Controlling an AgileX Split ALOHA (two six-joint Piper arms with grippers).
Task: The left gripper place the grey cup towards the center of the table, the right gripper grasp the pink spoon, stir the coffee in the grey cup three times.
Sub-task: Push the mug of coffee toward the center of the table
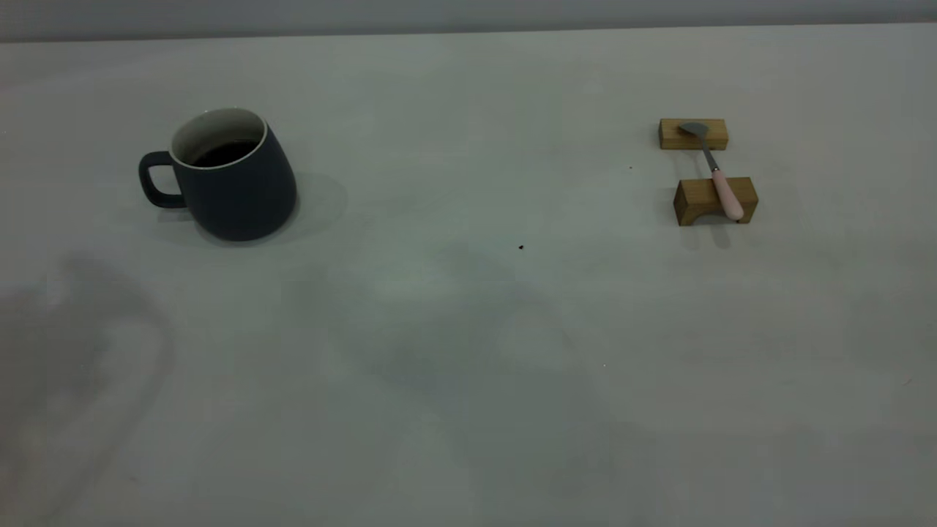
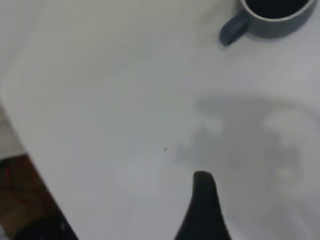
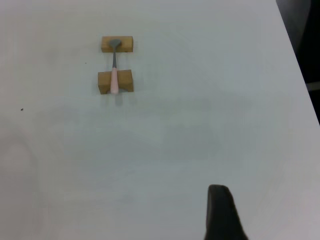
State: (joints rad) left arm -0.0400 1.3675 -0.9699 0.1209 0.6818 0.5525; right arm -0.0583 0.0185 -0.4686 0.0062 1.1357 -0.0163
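Note:
The grey cup (image 1: 238,190) stands upright on the left of the table (image 1: 454,329), its handle pointing left, with dark coffee (image 1: 227,152) inside. The pink spoon (image 1: 721,183) lies at the right across two small wooden blocks, its bowl on the far one. Neither gripper shows in the exterior view. In the left wrist view, a dark part of my left gripper (image 2: 202,215) hangs above bare table, well short of the cup (image 2: 272,22). Seen from the right wrist, my right gripper (image 3: 222,215) is likewise over bare table, far from the spoon (image 3: 114,75).
The far wooden block (image 1: 693,134) carries the spoon's bowl and the near notched block (image 1: 699,199) its handle. A tiny dark speck (image 1: 520,247) lies mid-table. A table edge (image 2: 20,125) runs close by in the left wrist view, another edge (image 3: 300,75) in the right.

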